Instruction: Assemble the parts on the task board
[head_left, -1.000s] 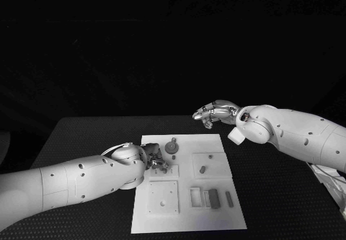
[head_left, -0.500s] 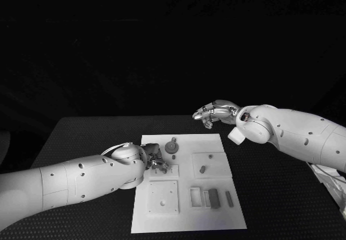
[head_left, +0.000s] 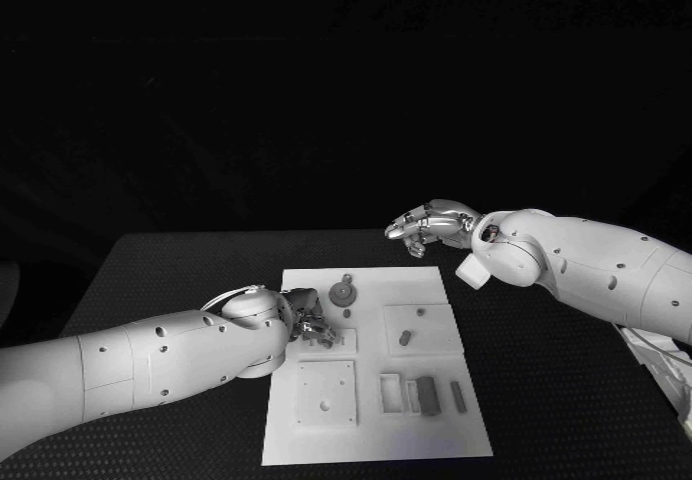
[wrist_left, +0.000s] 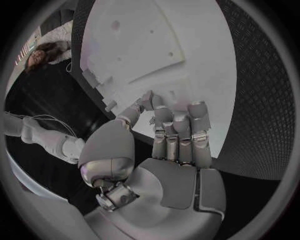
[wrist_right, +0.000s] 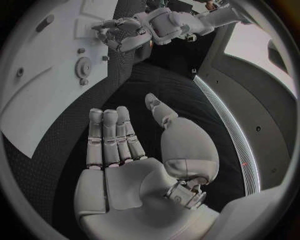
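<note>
Here the white task board is seen lying flat on the black worktop, its long axis running from the robot's side away toward the far edge. Two robot hands are shown. The left robot hand is lowered over the board's left side, just beyond the middle, its fingers bent down together onto a small raised plate; whether a part is pinched beneath them cannot be told. Just beyond that hand, near the board's far end, one round grey gear is seen with a small peg beside it on the near side. On the board's right half one short oblong part is laid in a square recess, with its long axis roughly along the board. Near the front, two long bars, a thicker one and a thinner one, are laid parallel, both pointing along the board's length. The right robot hand is held above the worktop beyond the board's far right corner, well apart from every part, its fingers loosely curled and nothing held in it.
</note>
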